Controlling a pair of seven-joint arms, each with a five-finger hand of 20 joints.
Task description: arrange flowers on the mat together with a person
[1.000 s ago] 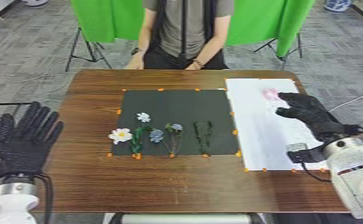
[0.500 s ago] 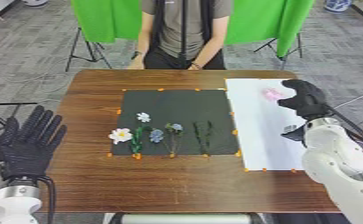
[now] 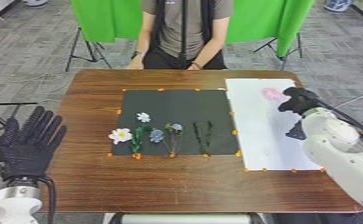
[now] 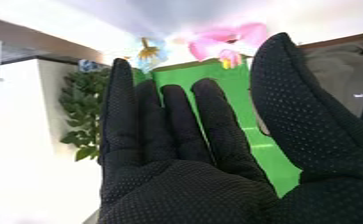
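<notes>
In the head view my right hand [image 3: 299, 101] is over the white sheet [image 3: 264, 145], just beside a pink flower [image 3: 272, 94] near its far end. The right wrist view has my right hand [image 4: 182, 185] with straight fingers and the thumb apart, holding nothing; beyond the fingertips are the pink flower [image 4: 222, 34] and a pale blue flower [image 4: 151, 56]. My left hand [image 3: 26, 150] stays open left of the table. On the dark mat [image 3: 177, 102] lie a large white flower [image 3: 121, 135], a small white flower [image 3: 143, 117], bluish flowers [image 3: 156, 135] and green stems [image 3: 202, 137].
The brown table [image 3: 160, 185] extends around the mat and sheet. Orange tape pieces [image 3: 234, 132] mark their edges. Across the table a person's hands [image 3: 193, 66] rest at the far edge, away from the flowers.
My right hand first swung toward the far end of the sheet, then came down slightly beside the pink flower. The left hand shifted slightly at first. The flowers on the mat stayed put.
</notes>
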